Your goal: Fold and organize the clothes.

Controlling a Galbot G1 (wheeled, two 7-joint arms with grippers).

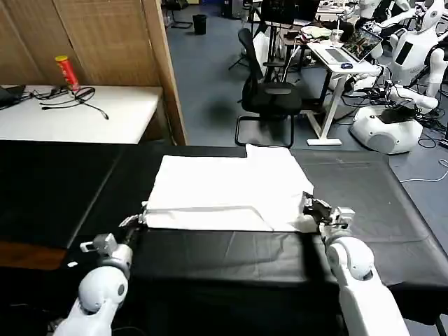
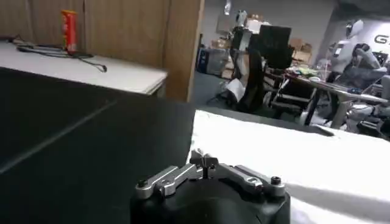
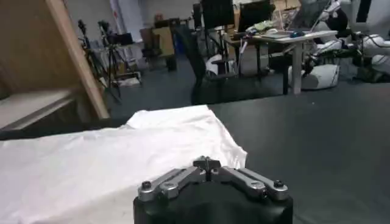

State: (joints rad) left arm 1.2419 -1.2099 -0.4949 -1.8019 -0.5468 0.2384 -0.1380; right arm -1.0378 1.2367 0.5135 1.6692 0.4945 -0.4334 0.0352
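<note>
The clothes are one white T-shirt (image 1: pixel 224 185), spread plain side up on the black table (image 1: pixel 63 182). A narrow band of it is folded over along its near edge. My left gripper (image 1: pixel 138 220) sits at the shirt's near left corner with its fingers closed on the cloth edge. In the left wrist view the gripper (image 2: pixel 204 159) is pinched together where the T-shirt (image 2: pixel 292 152) begins. My right gripper (image 1: pixel 313 204) is at the near right corner, shut on slightly bunched cloth. In the right wrist view the gripper (image 3: pixel 207 163) is closed over the T-shirt (image 3: pixel 91 164).
The black table has bare cloth to the left and right of the shirt. Behind on the left stands a white table (image 1: pixel 77 115) with a red can (image 1: pixel 67 72) and cables. A wooden post (image 1: pixel 164 70), an office chair (image 1: pixel 269 98) and a desk (image 1: pixel 336 56) lie beyond.
</note>
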